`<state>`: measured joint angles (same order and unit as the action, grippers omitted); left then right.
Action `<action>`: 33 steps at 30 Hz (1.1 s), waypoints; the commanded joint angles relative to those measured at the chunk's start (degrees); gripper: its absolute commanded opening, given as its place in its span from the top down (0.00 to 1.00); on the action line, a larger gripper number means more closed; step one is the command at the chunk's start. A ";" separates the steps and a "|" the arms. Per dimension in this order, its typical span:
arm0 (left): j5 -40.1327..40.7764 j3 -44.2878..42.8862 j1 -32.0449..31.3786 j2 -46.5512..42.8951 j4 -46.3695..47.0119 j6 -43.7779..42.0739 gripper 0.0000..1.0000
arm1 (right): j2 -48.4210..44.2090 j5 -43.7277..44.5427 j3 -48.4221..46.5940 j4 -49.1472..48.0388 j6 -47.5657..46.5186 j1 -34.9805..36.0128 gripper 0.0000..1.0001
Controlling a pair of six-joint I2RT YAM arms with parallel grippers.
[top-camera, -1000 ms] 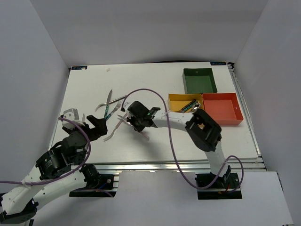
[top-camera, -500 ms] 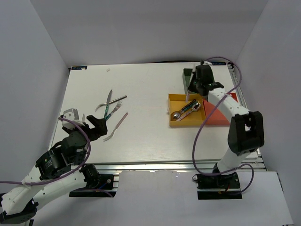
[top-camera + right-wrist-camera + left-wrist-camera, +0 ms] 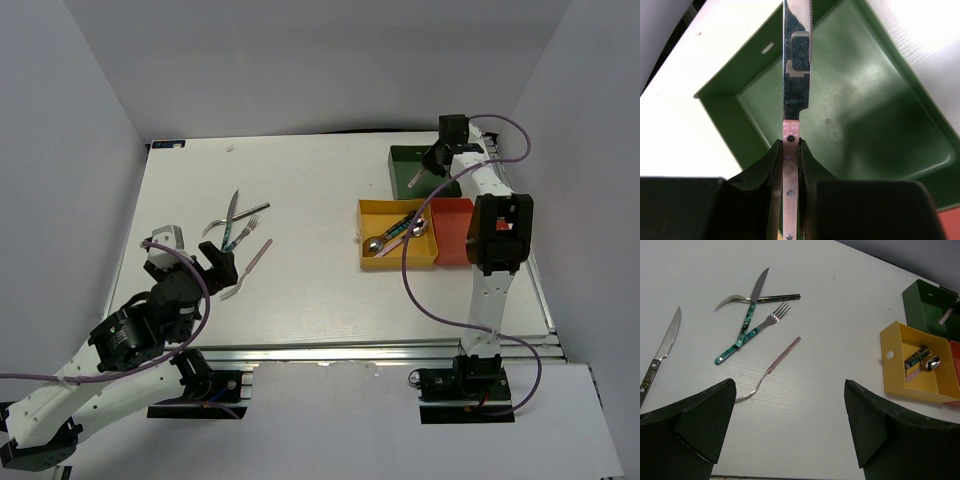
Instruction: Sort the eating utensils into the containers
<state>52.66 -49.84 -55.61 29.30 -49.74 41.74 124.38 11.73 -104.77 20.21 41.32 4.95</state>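
My right gripper (image 3: 790, 145) is shut on the pale pink handle of a knife (image 3: 796, 60), whose blade points down into the dark green tray (image 3: 865, 100). From above, that gripper (image 3: 437, 162) hangs over the green tray (image 3: 405, 178) at the back right. The yellow tray (image 3: 395, 204) holds spoons (image 3: 397, 234); the red tray (image 3: 455, 238) is beside it. My left gripper (image 3: 790, 385) stands open over the table with nothing between its fingers. Ahead of it lie a pink-handled fork (image 3: 772, 370), a teal knife (image 3: 747, 320), a teal fork (image 3: 765, 322), a black-handled fork (image 3: 757, 298) and a black-handled knife (image 3: 660, 357).
The right arm (image 3: 495, 235) stretches across the red tray towards the back. The loose utensils (image 3: 238, 228) lie in a cluster at the left middle of the white table (image 3: 320, 280), just ahead of the left gripper (image 3: 195, 262). Grey walls close in the sides.
The right arm has swung from the utensil cluster at mid-table over to the green tray, carrying the pink-handled knife. The left arm shifted slightly and stays open.
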 commanded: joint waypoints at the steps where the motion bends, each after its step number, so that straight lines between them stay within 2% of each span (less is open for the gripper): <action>1: -0.28 -0.34 0.24 0.23 -0.01 -0.52 0.02 | 2.00 -1.53 -4.47 1.77 2.54 -0.73 1.00; 3: -0.11 -0.34 0.24 -0.03 -0.10 -0.43 0.02 | 2.27 -3.28 -4.65 1.33 2.27 -0.73 0.94; 4: 0.07 -0.34 0.24 -0.12 -0.10 -0.43 0.02 | 2.01 -3.55 -4.30 1.07 2.27 -0.73 0.82; 6: 0.33 -0.43 0.24 -0.21 -0.27 -0.17 0.02 | 0.61 -4.61 -2.21 -0.34 2.53 -0.73 0.69; 7: 0.51 -0.43 0.24 -0.21 -0.36 -0.16 0.02 | -0.01 -4.61 -1.58 -0.60 2.71 -0.73 0.59; 9: 0.68 -0.52 0.24 -0.30 -0.54 0.01 0.02 | -2.54 -4.61 -0.18 -1.75 2.80 -0.73 0.50; 10: 0.77 -0.60 0.24 -0.30 -0.54 0.10 0.02 | -3.34 -4.69 0.70 -2.01 2.63 -0.64 0.40; 14: 1.04 -0.43 0.24 -0.30 -0.37 0.28 0.02 | -7.91 -4.96 1.59 -2.54 1.22 -0.03 0.35; 15: 1.12 -0.43 0.33 -0.12 -0.01 0.10 0.02 | -9.84 -5.22 1.59 -2.63 0.52 1.02 0.29; 18: 4.71 -0.43 0.33 2.51 0.24 1.94 0.02 | -13.79 -3.91 2.29 -1.93 -2.64 4.44 0.27; 20: 6.22 -1.39 0.33 7.59 1.56 2.38 0.02 | -16.61 -3.46 5.43 -1.22 -3.96 5.94 0.25; 21: 7.53 -2.44 0.42 10.40 2.01 2.21 0.02 | -20.80 -4.16 7.63 -1.22 -4.14 7.34 0.25; 22: 8.58 -4.02 0.68 13.73 1.92 2.30 0.02 | -23.45 -5.21 10.78 -4.35 -4.49 8.05 0.25; 23: 8.94 -5.77 1.73 21.68 1.75 1.78 0.02 | -26.44 -8.35 18.30 -6.65 -5.63 8.84 0.24; 24: 7.38 -9.97 9.05 25.77 3.14 -0.67 0.02 | -32.04 -9.69 21.59 -8.15 -5.90 10.15 0.25; 26: -14.51 -12.37 22.76 34.81 11.36 -8.90 0.02 | -36.99 -11.19 29.05 -10.00 -7.21 12.61 0.24; 27: -23.48 -12.73 35.45 37.38 14.11 -10.52 0.02 | -41.02 -13.03 30.84 -9.66 -7.65 13.41 0.24; 28: -34.54 -14.65 39.58 40.37 15.62 -11.84 0.02 | -42.80 -13.57 32.68 -9.40 -8.27 14.20 0.24; 29: -35.78 -16.67 43.62 47.79 15.37 -14.81 0.02 | -46.29 -15.40 35.83 -8.70 -9.06 15.25 0.24; 32: -35.96 -27.04 45.85 59.78 11.78 -19.48 0.02 | -51.50 -18.05 40.95 -8.26 -10.12 16.40 0.23; 33: -37.53 -30.71 46.99 66.26 11.07 -19.59 0.04 | -54.65 -19.01 44.18 -8.25 -10.82 16.67 0.23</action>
<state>26.76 -72.27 -9.91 87.57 -37.43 28.75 74.67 -2.98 -65.89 13.28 33.61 21.15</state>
